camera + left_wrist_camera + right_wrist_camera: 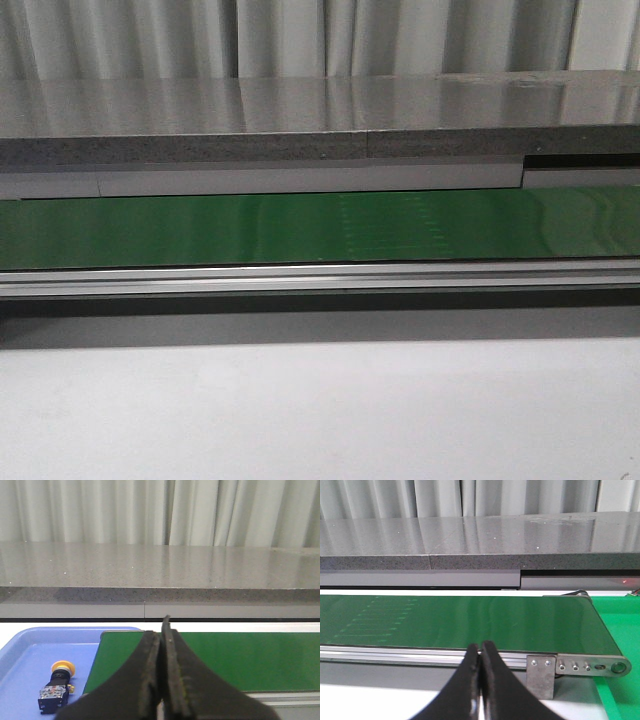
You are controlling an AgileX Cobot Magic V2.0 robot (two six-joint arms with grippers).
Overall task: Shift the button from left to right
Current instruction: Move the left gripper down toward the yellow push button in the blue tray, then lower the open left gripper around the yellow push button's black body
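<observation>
The button (56,687), with a round yellow-orange cap on a black body, lies on its side in a blue tray (30,655) in the left wrist view, beside the left end of the green conveyor belt (240,660). My left gripper (163,630) is shut and empty, over the belt's left end, apart from the button. My right gripper (480,647) is shut and empty, in front of the belt's aluminium rail (420,655) near its right end. Neither gripper nor the button shows in the front view.
The green belt (320,228) runs across the front view behind an aluminium rail (320,278), with a grey stone counter (300,115) and curtains beyond. A white table surface (320,410) lies in front. A green surface (620,630) sits past the belt's right end bracket (542,672).
</observation>
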